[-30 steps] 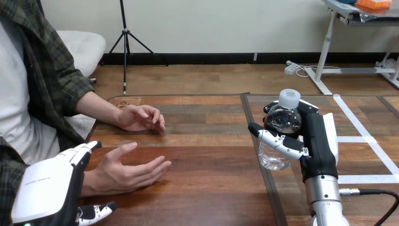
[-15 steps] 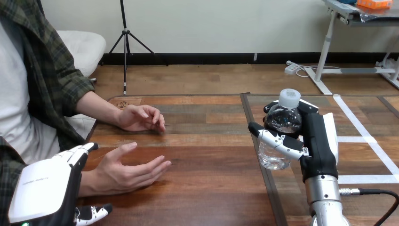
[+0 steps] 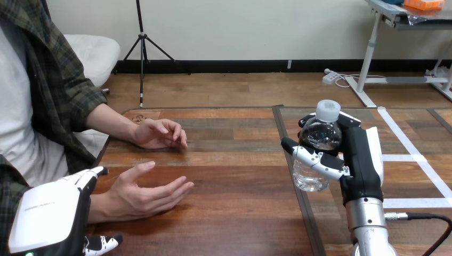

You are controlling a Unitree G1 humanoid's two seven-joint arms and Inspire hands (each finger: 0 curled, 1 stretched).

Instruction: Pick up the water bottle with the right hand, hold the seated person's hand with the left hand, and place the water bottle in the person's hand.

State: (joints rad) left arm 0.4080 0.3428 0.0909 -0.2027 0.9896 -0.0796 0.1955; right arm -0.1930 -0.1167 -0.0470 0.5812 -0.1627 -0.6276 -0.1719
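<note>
Wooden table (image 3: 240, 186) lies under both robot hands. The right hand (image 3: 362, 160) is closed around a clear water bottle (image 3: 319, 144). Its thumb (image 3: 314, 159) crosses the front of the bottle and the other fingers wrap the far side. The bottle stands upright in this grip, with its white cap (image 3: 328, 110) above the top of the hand. I cannot tell if the bottom of the bottle touches the table.

The left hand (image 3: 50, 213) is well apart from the right hand, at the other side of the table. Its fingers (image 3: 88, 176) are straight and its thumb (image 3: 101, 245) is spread away from them, so the hand is open. The wrist of the person's nearer hand (image 3: 144, 194) lies in the gap between these fingers and the thumb, but they are not closed around it. This nearer hand is just in front of the left hand, open, resting on its edge on the table, with the palm turned toward the person's other hand. The person's farther hand (image 3: 157, 133) rests on the table beyond it, loosely curled. The bottle is well apart from both hands of the person.
</note>
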